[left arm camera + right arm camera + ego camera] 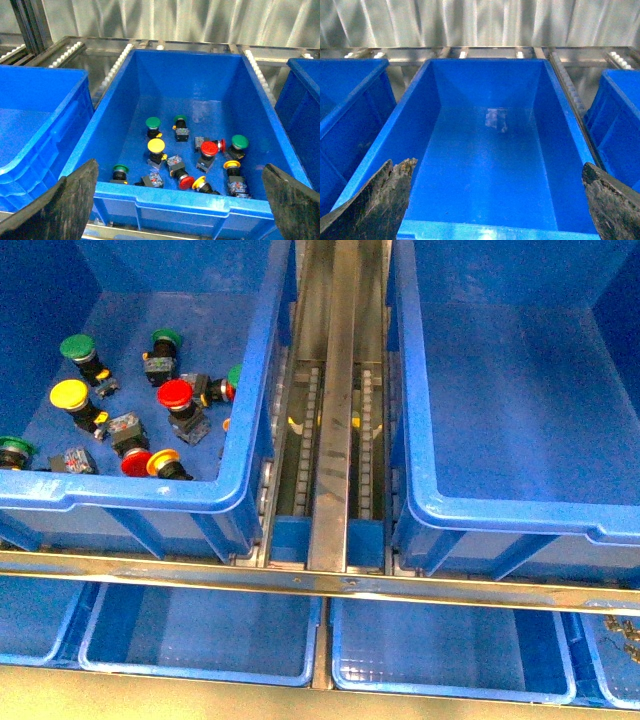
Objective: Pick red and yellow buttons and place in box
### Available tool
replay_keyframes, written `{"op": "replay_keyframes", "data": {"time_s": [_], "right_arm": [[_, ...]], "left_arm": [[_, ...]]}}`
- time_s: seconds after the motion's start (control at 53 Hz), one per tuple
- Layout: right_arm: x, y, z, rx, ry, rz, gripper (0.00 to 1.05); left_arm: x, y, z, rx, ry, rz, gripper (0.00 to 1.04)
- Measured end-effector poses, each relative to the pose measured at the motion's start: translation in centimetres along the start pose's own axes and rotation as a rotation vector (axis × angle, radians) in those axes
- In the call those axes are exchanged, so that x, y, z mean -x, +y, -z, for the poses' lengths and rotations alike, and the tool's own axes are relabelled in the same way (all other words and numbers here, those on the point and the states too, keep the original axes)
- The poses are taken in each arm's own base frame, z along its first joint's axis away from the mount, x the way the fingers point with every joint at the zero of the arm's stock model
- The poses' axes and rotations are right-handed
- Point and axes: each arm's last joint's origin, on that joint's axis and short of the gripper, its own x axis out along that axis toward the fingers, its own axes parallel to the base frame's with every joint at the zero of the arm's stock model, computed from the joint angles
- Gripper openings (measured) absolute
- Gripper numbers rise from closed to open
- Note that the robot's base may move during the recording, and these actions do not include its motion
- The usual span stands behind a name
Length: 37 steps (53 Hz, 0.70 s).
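Observation:
Several mushroom-head buttons lie in the left blue bin (130,492). Among them a yellow button (69,394) and a red button (174,393) stand upright, while another red button (137,462) and yellow button (163,462) lie side by side near the front wall. Green ones (77,347) are mixed in. The box (500,510) on the right holds nothing. My left gripper (180,166) hangs open above the button bin's (200,200) front rim, over a yellow button (156,145) and a red button (209,148). My right gripper (494,165) hangs open over the box (495,231). Neither gripper shows in the front view.
A metal roller rail (333,420) runs between the two bins. A metal bar (300,575) crosses in front of them. Below it sit shallow blue trays (200,630) (450,650). More blue bins flank both sides in the wrist views.

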Motion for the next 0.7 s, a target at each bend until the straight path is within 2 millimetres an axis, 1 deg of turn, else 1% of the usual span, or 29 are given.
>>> {"op": "replay_keyframes", "data": {"time_s": [0.698], "right_arm": [[0.0, 0.0, 0.0, 0.0, 0.0, 0.0, 0.99]], "left_arm": [[0.0, 0.0, 0.0, 0.0, 0.0, 0.0, 0.97]]}}
